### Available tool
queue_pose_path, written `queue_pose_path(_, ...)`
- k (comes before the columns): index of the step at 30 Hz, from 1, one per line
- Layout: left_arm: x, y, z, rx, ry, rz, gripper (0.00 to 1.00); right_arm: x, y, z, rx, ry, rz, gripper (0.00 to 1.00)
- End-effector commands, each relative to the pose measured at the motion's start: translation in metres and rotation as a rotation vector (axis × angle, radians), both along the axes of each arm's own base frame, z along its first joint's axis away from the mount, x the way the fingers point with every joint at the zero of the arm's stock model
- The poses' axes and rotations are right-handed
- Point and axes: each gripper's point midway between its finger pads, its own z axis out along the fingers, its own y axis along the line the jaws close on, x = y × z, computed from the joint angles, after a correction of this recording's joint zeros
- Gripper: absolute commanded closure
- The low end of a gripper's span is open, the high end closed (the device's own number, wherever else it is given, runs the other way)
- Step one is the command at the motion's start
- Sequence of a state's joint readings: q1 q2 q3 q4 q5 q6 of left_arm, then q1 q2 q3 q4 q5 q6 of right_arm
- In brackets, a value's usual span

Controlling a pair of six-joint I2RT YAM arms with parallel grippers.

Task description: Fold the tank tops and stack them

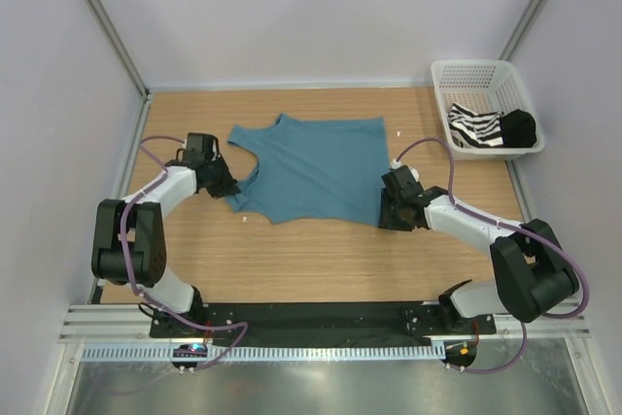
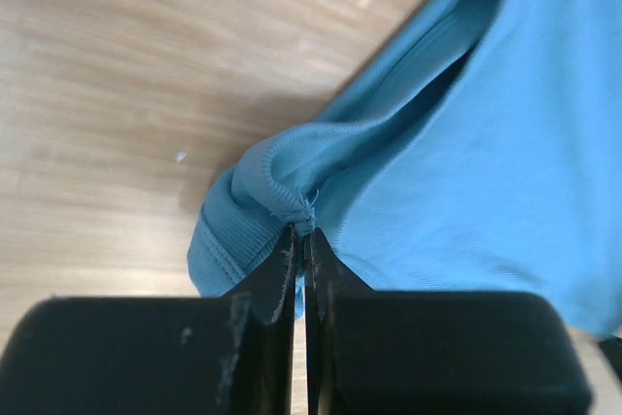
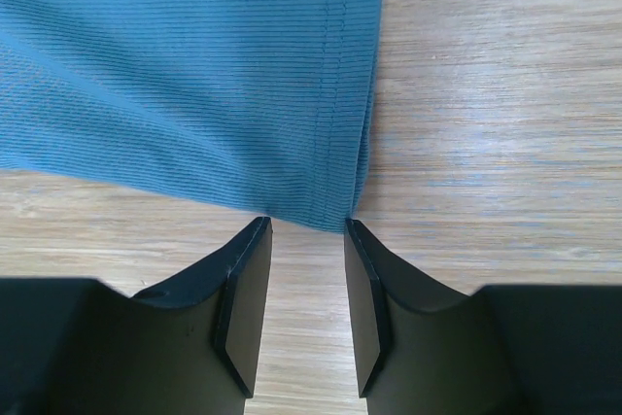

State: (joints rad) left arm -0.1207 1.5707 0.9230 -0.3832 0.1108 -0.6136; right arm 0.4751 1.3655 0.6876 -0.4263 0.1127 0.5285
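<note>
The left tool (image 2: 300,235) is pinched tight on a shoulder strap of the teal top (image 2: 466,162), at the top's 8 o'clock edge. The right tool (image 3: 306,230) stands parted at the hem corner, 4 o'clock, gripping nothing. The top lies flat mid-worktop (image 1: 321,259); it looks light and limp, best held at seams and corners. The striped top (image 1: 474,129) lies in the basket (image 1: 486,67) at 2 o'clock. No writing is readable.
</note>
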Motion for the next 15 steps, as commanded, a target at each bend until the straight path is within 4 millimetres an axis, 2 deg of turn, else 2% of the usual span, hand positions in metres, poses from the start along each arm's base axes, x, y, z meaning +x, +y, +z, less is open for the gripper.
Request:
queue_pose_path(1, 0.028, -0.015, 0.021, -0.239, -0.098, -0.008, 1.0, 0.008, 0.001, 0.0, 0.01, -0.017, -0.023, 0.58)
queue_pose_path(3, 0.034, -0.013, 0.017, -0.303, -0.107, 0.028, 1.0, 0.009, -0.001, 0.0, 0.004, -0.021, -0.033, 0.58)
queue_pose_path(4, 0.042, -0.003, 0.02, -0.329, -0.138, 0.061, 1.0, 0.008, -0.001, 0.001, 0.002, -0.022, -0.033, 0.58)
queue_pose_path(6, 0.04, -0.004, 0.014, -0.406, -0.122, 0.083, 1.0, 0.009, -0.004, 0.002, -0.007, -0.029, -0.045, 0.54)
queue_pose_path(8, 0.047, -0.001, 0.019, -0.475, -0.158, 0.087, 1.0, 0.01, -0.005, 0.002, -0.004, -0.032, -0.048, 0.54)
queue_pose_path(9, 0.045, -0.001, 0.014, -0.506, -0.14, 0.107, 0.96, 0.01, -0.007, 0.002, -0.007, -0.032, -0.053, 0.54)
queue_pose_path(12, 0.053, 0.01, 0.023, -0.549, -0.201, 0.137, 0.84, 0.011, -0.008, 0.002, -0.01, -0.03, -0.059, 0.54)
queue_pose_path(15, 0.052, 0.028, 0.021, -0.487, -0.222, 0.196, 0.76, 0.012, -0.009, 0.003, -0.01, -0.034, -0.065, 0.54)
